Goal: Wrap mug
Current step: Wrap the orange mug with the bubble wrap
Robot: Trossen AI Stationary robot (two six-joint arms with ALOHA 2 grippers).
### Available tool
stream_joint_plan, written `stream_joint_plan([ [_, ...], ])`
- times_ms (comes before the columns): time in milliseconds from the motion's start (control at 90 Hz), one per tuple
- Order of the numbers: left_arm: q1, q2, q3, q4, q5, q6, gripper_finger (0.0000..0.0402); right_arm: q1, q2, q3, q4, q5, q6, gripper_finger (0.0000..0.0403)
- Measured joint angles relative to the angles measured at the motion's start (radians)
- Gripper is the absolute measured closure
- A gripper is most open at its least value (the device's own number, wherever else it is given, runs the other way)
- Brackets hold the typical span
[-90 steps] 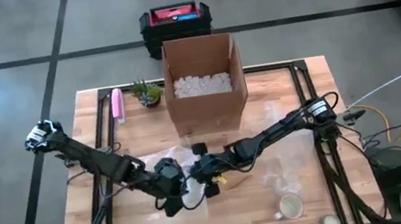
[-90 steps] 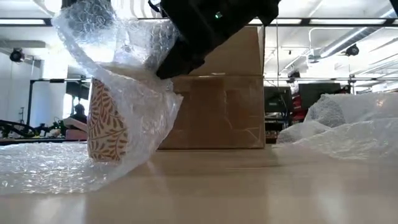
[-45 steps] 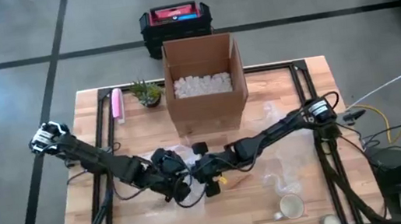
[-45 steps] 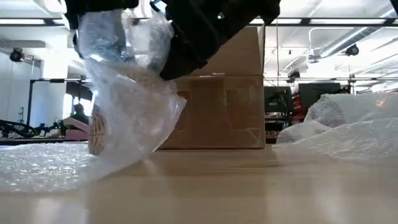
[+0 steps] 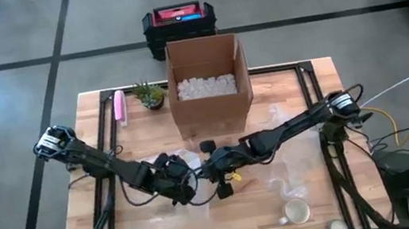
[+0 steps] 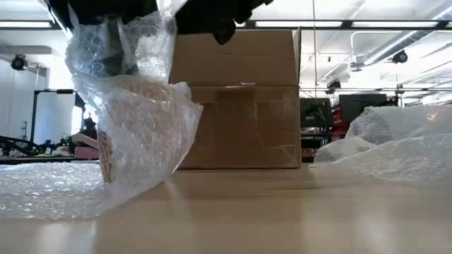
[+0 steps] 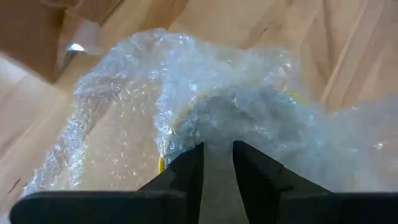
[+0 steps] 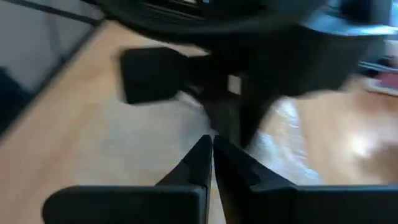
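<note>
Cardboard box (image 5: 208, 82) probably close behind grippers

Showing two slim black jointed arms, left arm (image 5: 99, 163) and right arm (image 5: 287, 128), each trailing thin dark cables along its links. Carrying a pale, whitish joint at the base of each, beside looping black cable. Ending in matte black, flat, tapering fingers (image 7: 186, 168), on a broad black bar.

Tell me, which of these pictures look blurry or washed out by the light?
Right wrist view: smeared and soft throughout, the dark shapes beyond the right gripper hard to make out. Low view: bright ceiling lights glare behind the bubble wrap. Left wrist view: fairly crisp, wrap glinting pale. High view: even and clear.
</note>
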Motion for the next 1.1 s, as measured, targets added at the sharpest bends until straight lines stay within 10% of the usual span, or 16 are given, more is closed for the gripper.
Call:
stream_joint_plan([
  [1100,-0.026,-0.054,0.068,0.008,0.153,0.038,0.0327,-0.027,0.154,0.054,0.038,0.176,-0.055,0.0401],
])
